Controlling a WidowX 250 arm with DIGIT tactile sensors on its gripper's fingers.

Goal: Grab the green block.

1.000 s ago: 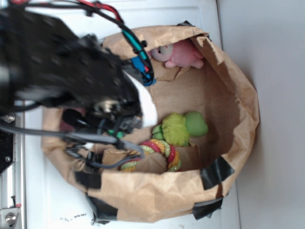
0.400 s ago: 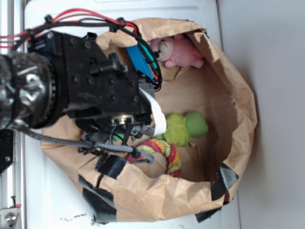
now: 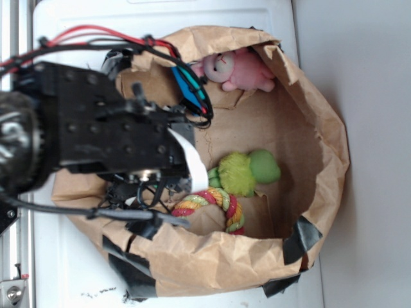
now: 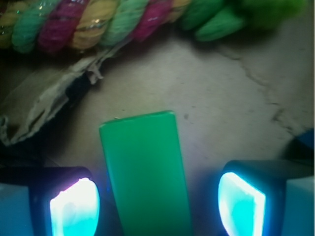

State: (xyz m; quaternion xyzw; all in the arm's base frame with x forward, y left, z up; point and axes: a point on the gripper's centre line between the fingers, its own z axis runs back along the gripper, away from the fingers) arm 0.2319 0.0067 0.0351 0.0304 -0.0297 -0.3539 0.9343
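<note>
The hand (image 4: pixel 157 201) is hanging wide open over the green block (image 4: pixel 145 172), which is lying flat on the paper bag (image 3: pixel 321 160) floor between the two pads, touching neither. This looks like the pre-grasp step; next, judging by this, lowering slightly and closing.

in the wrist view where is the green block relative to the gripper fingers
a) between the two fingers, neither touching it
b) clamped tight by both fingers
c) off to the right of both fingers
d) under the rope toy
a: the green block lies flat between the two fingers of the open gripper, with gaps visible on both sides, and the rope toy lies beyond it.
</note>
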